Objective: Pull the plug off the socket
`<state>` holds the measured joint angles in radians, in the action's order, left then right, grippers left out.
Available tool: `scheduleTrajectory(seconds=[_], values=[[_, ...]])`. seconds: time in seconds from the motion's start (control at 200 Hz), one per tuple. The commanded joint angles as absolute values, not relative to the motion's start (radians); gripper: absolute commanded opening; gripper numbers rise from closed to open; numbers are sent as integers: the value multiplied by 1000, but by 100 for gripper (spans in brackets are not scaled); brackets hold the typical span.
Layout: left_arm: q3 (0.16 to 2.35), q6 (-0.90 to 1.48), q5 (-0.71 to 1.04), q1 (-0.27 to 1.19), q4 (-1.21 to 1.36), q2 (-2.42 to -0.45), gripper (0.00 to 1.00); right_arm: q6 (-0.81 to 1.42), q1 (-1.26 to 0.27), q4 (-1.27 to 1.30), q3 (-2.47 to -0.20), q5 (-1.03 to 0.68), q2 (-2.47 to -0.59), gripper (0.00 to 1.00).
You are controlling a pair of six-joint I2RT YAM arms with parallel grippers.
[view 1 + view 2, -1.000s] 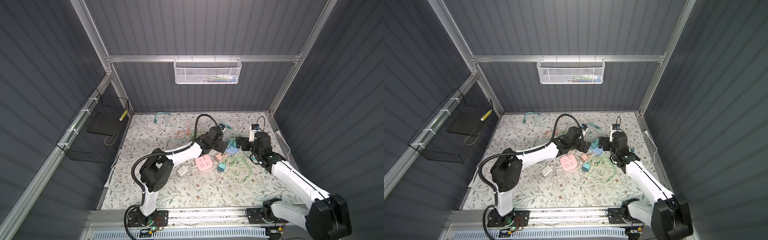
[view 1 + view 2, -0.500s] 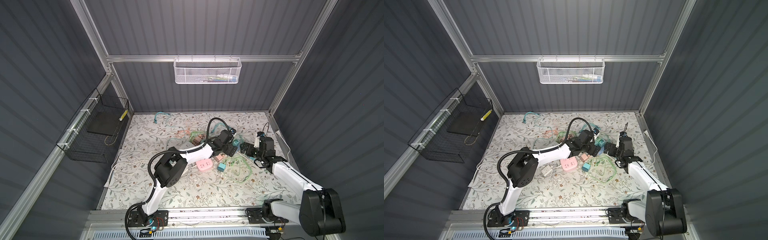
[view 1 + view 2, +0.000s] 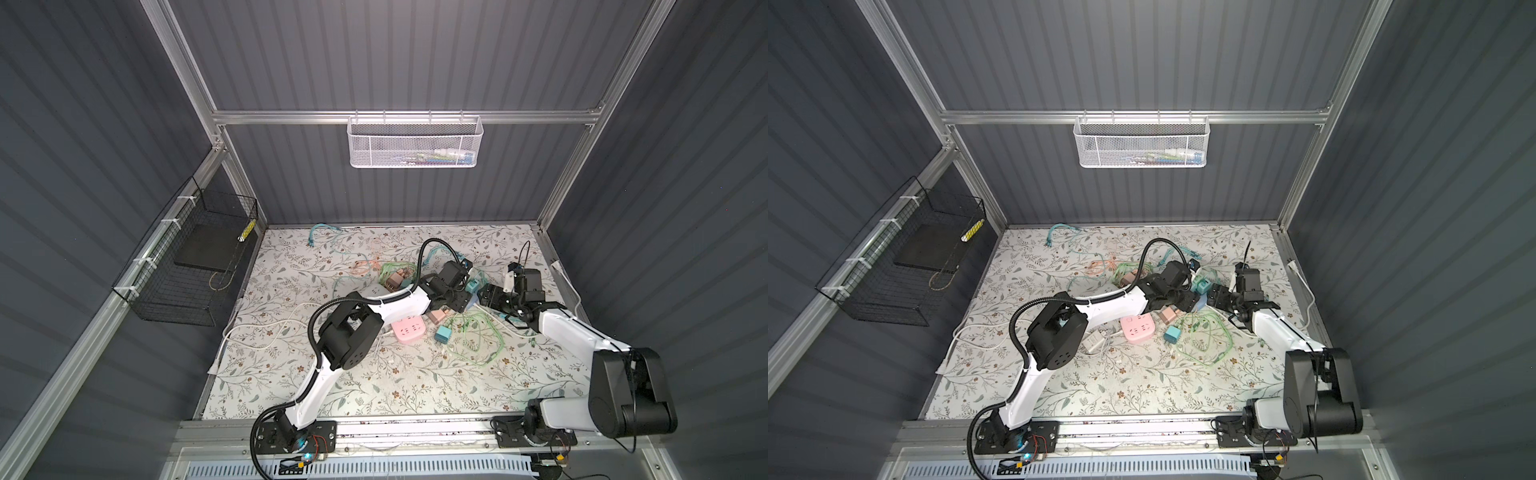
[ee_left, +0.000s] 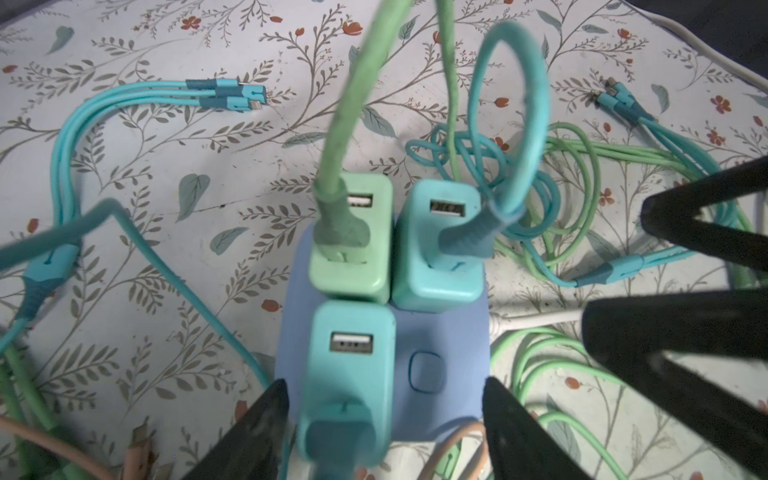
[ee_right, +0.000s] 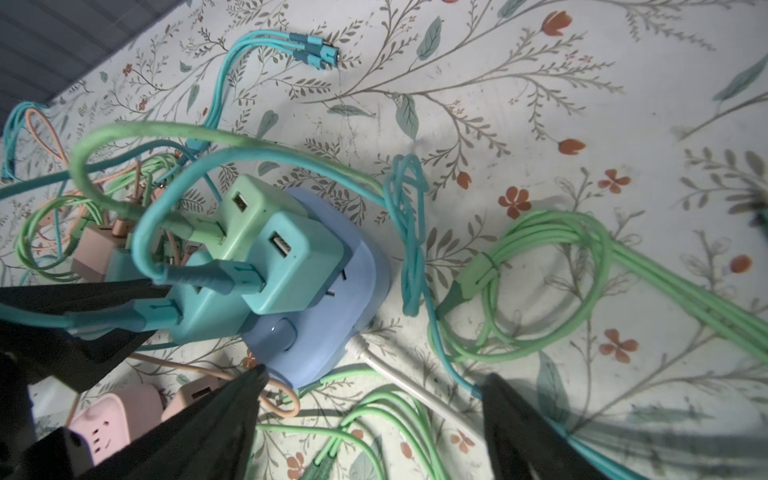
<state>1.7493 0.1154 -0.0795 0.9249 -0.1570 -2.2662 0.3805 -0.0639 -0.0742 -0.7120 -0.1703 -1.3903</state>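
Observation:
A blue socket cube point(image 4: 440, 328) point(image 5: 332, 332) lies on the floral mat with three plugs in its top: a green adapter point(image 4: 374, 270) point(image 5: 257, 216), a teal adapter point(image 4: 432, 278) point(image 5: 299, 266) and a second teal adapter point(image 4: 353, 374) point(image 5: 208, 316), each with a cable in it. My left gripper point(image 4: 384, 382) point(image 3: 461, 301) straddles the socket, and its fingertips point(image 4: 266, 415) meet the socket's two sides. My right gripper point(image 5: 374, 374) point(image 3: 488, 297) stands open beside the socket. One of its fingertips point(image 5: 249, 386) is at the socket's lower edge, the other over the cables.
A pink socket point(image 3: 409, 330) point(image 5: 108, 419), a pink adapter point(image 3: 436, 316) and a loose teal adapter point(image 3: 442, 334) lie just in front. Green cables point(image 3: 478, 345) point(image 5: 540, 291) coil to the right, and teal cables point(image 4: 124, 95) and a white cord point(image 3: 257, 328) trail off. Wire baskets point(image 3: 195, 266) hang on the walls.
My left gripper reached further right onto the blue socket and its jaws narrowed. My right gripper swung to the right side and came in toward the socket, its jaws narrowing a little.

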Motion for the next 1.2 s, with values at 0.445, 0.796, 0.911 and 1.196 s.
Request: scheduleTrajectory(seconds=[0.445,0.796,0.911,1.196], values=[[1811,112,-48,901,-165,-2323,46,389,-58,-161,-854,-239,-1563,57],[1847,132,-18,901,-173,-2350,27,388,-58,-191,-893,-258,-1627,54],[1855,139,-2,903,-174,-2355,23,396,-58,-189,-894,-279,-1638,53],[1863,146,21,906,-167,-2359,16,397,-72,-197,-906,-295,-1656,52]])
